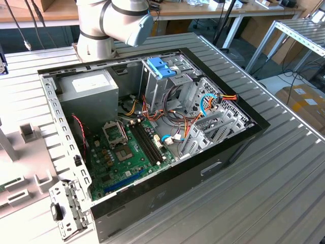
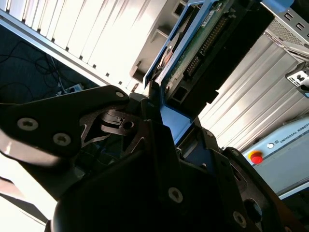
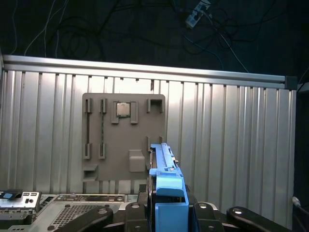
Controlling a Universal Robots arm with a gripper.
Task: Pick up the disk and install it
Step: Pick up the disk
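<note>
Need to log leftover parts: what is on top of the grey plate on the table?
A square processor chip sits in one pocket of the grey plate; what its narrow slots hold is unclear. The disk in the gripper hides one corner.

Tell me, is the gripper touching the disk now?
Touching. In the first wrist view the gripper clamps the disk by its light blue carrier, no gap on either side.

**Open case [image 1: 167,189] on a ribbed table [image 1: 274,198]**

Inside the case sit a green motherboard [image 1: 127,152], a grey power supply [image 1: 91,89], coloured cables [image 1: 216,99] and a drive cage [image 1: 155,86] topped by a blue bracket [image 1: 161,67]. A metal plate [image 1: 66,211] lies just beside the case's corner, on the exterior view's left. In the first wrist view, a grey tray [image 3: 123,145] with a chip [image 3: 122,109] lies near the case. A cardboard box [image 1: 304,101] stands well apart from it.
</note>
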